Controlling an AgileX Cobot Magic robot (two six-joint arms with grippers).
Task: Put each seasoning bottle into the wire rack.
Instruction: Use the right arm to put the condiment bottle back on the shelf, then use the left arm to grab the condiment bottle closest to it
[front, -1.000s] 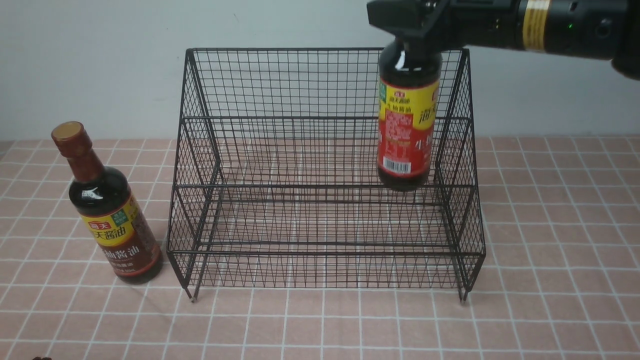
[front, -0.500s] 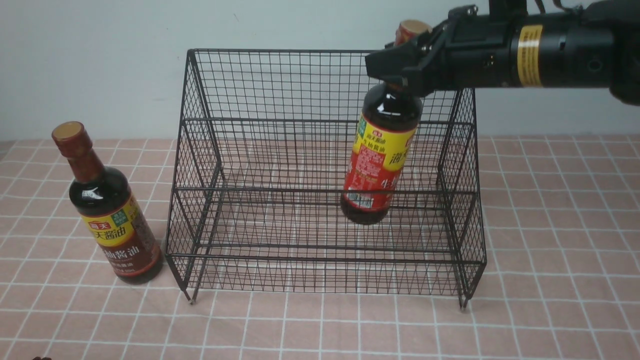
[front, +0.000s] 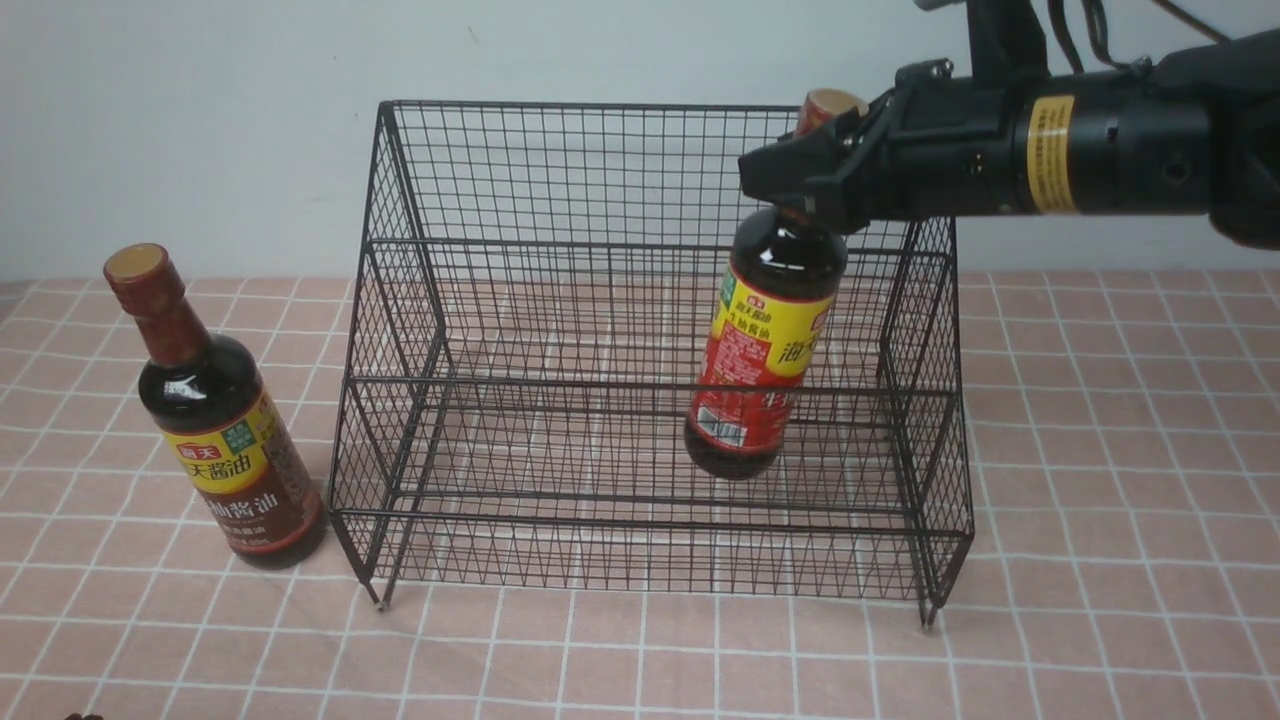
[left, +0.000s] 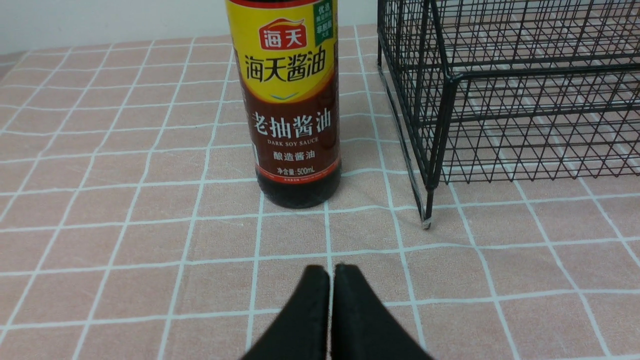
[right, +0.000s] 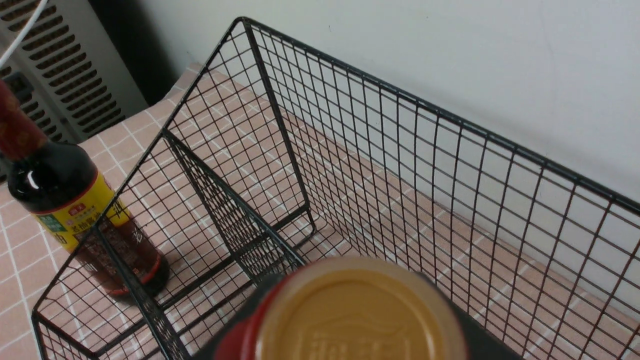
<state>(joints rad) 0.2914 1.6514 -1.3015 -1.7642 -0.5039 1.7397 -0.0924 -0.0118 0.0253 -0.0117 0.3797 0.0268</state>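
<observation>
The red-label bottle (front: 765, 370) hangs tilted inside the right side of the rack (front: 560, 300), my right gripper (front: 800, 190) clamped on its neck under the cap. The brown-label bottle (front: 215, 430) stands on the tiled table (front: 1100, 600) just left of the rack. My left gripper (left: 330, 305), jaws pressed together and empty, faces that bottle from the near side, as only its wrist view shows; the right wrist view adds a slatted panel (right: 55, 65) far left.

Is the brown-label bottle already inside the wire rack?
No, the brown-label bottle stands outside the wire rack, next to its left side.
</observation>
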